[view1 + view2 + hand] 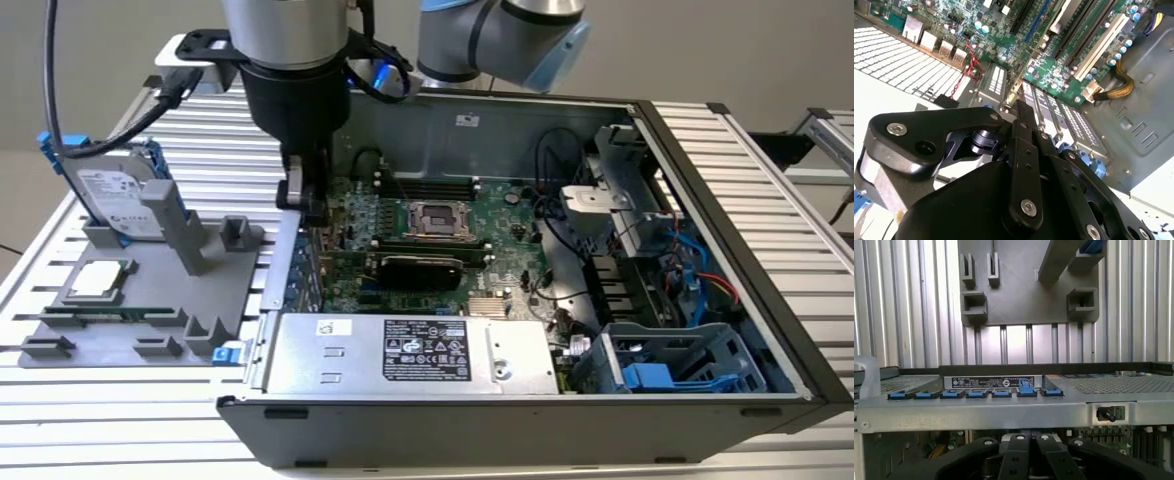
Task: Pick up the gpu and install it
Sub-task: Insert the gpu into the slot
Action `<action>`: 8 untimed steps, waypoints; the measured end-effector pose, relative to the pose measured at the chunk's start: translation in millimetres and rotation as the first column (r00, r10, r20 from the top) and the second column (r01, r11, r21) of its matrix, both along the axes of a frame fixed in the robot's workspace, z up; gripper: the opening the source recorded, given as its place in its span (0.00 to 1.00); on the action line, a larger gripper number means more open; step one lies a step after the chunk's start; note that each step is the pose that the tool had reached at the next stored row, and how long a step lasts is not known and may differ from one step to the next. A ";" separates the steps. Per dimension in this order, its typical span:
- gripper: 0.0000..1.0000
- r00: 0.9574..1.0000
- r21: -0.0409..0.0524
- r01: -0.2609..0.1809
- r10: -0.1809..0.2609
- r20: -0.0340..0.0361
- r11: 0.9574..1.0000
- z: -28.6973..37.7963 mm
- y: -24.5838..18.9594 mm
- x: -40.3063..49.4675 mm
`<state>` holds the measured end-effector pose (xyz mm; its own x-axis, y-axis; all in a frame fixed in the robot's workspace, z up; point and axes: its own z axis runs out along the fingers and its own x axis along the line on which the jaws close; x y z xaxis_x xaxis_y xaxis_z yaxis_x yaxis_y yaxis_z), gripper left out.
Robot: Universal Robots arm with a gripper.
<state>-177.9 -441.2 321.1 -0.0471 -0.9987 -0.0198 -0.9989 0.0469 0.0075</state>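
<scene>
In the exterior view the gpu (420, 267), a dark card with a green edge, stands on edge in the motherboard (501, 215) just below the processor socket. My gripper (304, 203) hangs inside the open computer case (747, 200), at the exterior view's left, near the rear wall and to the left of the gpu. It does not touch the card. In both wrist views the black fingers (1024, 125) (1019, 450) lie pressed together with nothing between them. Their tips (1019, 105) sit above the row of silver slot covers (1074, 125).
A grey parts fixture (147, 290) beside the case holds a silver hard drive (118, 195) with blue rails, a processor (100, 280) and memory sticks (114, 313). The power supply (414, 355) fills the case's front. Cables and a drive cage (674, 365) crowd the right.
</scene>
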 end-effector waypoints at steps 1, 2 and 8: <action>0.00 1.000 0.000 0.000 0.000 0.001 1.000 -0.2 0.0 2.1; 0.00 1.000 0.001 0.000 0.000 0.001 1.000 -0.4 0.0 4.0; 0.00 1.000 0.001 -0.002 0.002 0.001 1.000 -3.6 0.0 9.6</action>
<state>-168.3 -441.2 317.5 -0.0448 -0.9988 -0.0206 -0.9990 0.0446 0.0066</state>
